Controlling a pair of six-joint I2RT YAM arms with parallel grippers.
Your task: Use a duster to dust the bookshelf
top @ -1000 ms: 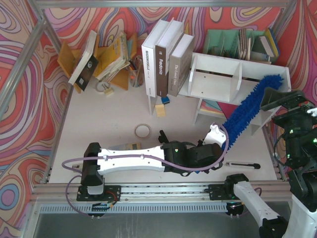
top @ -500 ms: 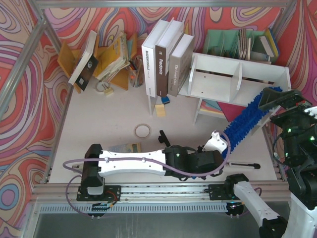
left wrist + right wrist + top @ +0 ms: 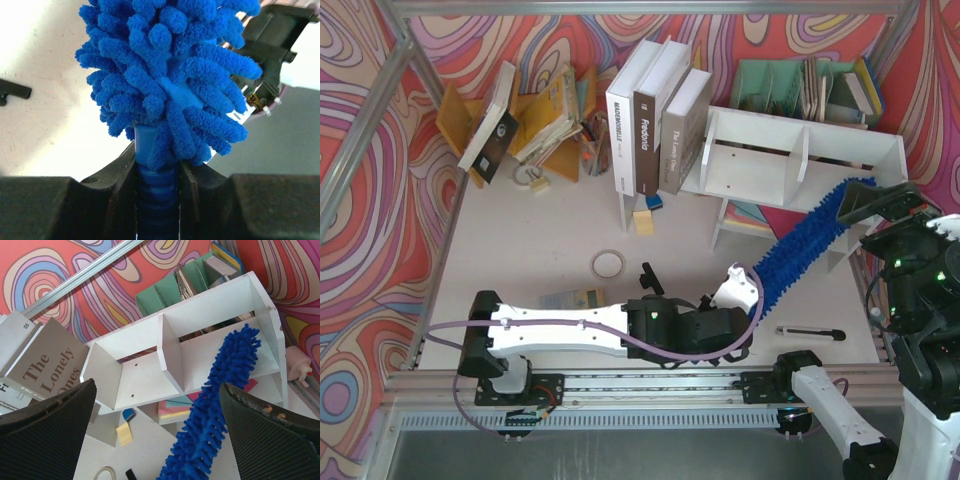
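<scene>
From above we see bright, even light with no glare; shadows on the table (image 3: 550, 230) are faint and soft. At the left gripper (image 3: 157, 172), the duster (image 3: 170, 75) fibres just ahead are crisp and richly lit. The table surface beyond them to the left is blown out to near white, and its fingers (image 3: 117, 200) sit in deep shadow. At the right gripper (image 3: 159, 410), the fingers (image 3: 47, 412) are dark, blurred shapes at both lower corners. The bookshelf (image 3: 140, 375) ahead is bright and sharp, with gentle shading inside its compartments
</scene>
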